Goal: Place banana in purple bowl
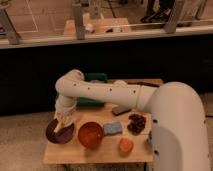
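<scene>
The purple bowl [56, 134] sits at the left end of the small wooden table [100, 154]. My gripper [63, 121] hangs at a slight tilt from the white arm, just over the bowl's right half. It is letting go of the banana [58, 128], a slim pale yellow piece that slants down and left from the gripper into the bowl. I cannot tell whether the banana's lower end touches the bowl's bottom.
An orange-red bowl [91, 134] stands right beside the purple one. To its right are a blue sponge [113, 128], a dark clustered piece [135, 123] and an orange fruit [125, 145]. A green box [95, 78] is at the back. My white body covers the table's right end.
</scene>
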`<state>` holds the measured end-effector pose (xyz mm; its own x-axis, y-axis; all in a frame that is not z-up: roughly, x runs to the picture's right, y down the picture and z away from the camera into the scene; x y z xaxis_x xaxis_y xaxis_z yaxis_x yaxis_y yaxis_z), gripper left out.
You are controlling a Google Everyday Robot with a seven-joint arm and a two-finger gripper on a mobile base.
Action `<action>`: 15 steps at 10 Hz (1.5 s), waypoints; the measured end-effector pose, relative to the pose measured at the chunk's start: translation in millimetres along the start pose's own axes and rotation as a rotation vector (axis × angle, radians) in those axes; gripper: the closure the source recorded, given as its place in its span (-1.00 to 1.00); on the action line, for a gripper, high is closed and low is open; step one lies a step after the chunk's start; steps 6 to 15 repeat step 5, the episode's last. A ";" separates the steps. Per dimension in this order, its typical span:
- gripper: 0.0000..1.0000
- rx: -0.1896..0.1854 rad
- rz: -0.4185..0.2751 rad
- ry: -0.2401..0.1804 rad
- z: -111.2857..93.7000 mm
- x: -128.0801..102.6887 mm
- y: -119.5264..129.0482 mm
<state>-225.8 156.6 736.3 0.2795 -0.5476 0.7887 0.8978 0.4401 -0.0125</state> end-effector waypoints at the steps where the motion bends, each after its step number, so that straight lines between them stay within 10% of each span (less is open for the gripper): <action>1: -0.43 0.000 0.002 0.001 -0.4 0.7 0.6; 15: -0.43 0.000 0.003 0.001 -0.7 1.2 1.1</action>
